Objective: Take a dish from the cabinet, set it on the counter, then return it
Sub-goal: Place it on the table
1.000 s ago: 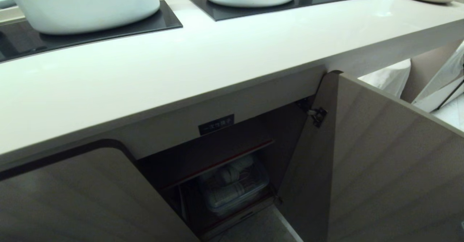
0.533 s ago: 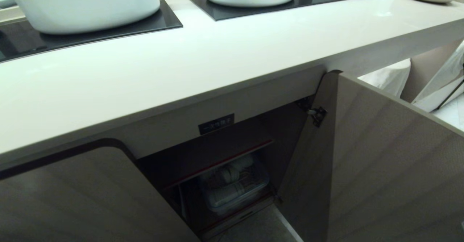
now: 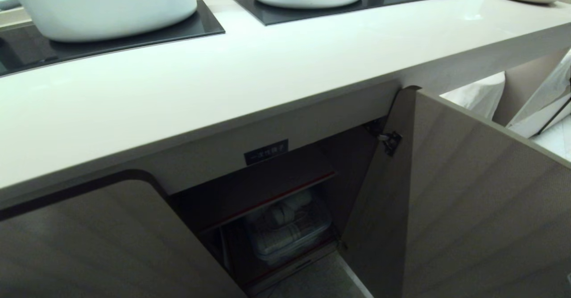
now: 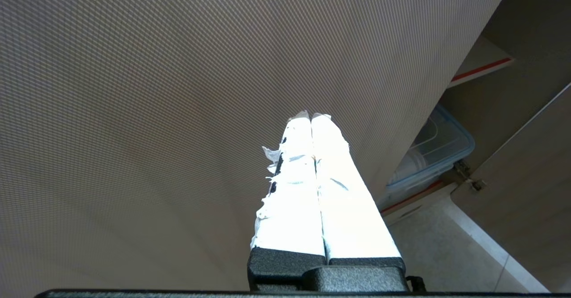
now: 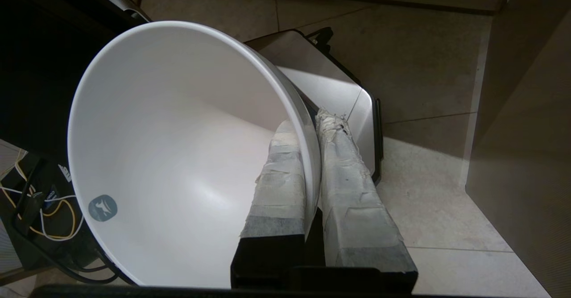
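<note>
Small plain white round ceramic bowl [image 5: 178, 155] hangs low over floor tiles, rim pinched by the closed right claw [image 5: 308, 128]; thin grip could slip, or bowl clip the glossy cream desk [image 3: 250, 79] edge when lifted.

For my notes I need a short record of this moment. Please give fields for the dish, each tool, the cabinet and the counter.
dish: small white round ceramic bowl, rim pinched by right tool, above the floor
left tool: shut, empty, before ribbed beige door
cabinet: beige, right door open, clear box on lower shelf
counter: glossy cream, white pots and stacked plates on it
</note>
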Controlling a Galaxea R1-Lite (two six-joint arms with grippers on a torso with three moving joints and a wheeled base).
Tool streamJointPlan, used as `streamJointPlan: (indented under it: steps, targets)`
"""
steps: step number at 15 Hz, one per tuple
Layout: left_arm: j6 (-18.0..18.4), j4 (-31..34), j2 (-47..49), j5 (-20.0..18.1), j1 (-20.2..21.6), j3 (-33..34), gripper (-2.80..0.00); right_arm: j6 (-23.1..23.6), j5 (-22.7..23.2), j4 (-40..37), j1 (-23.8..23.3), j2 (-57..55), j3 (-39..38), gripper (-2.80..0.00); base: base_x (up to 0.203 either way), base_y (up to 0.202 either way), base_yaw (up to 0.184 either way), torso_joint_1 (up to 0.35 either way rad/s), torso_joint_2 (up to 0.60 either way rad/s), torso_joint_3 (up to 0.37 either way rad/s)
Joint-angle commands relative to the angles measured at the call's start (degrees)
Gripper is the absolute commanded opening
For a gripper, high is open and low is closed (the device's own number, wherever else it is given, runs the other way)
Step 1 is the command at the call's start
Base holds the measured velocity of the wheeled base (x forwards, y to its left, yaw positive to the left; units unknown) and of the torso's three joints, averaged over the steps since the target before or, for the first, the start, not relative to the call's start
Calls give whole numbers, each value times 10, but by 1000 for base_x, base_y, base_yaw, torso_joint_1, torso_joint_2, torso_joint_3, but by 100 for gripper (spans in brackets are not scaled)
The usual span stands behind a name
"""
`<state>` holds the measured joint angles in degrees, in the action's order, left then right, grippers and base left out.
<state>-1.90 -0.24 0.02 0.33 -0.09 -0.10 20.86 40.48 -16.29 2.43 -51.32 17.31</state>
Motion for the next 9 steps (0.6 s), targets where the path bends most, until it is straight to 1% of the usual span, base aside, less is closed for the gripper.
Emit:
streamJointPlan:
  steps: [1, 9]
  targets:
    - [0, 0, 0, -1, 0, 0, -280, 1, 2, -1, 0, 0, 0, -280, 0, 0, 0, 0, 0, 0]
    - [0, 0, 0, 0, 0, 0, -280, 6, 6, -4, 0, 0, 4, -280, 0, 0, 0, 0, 0, 0]
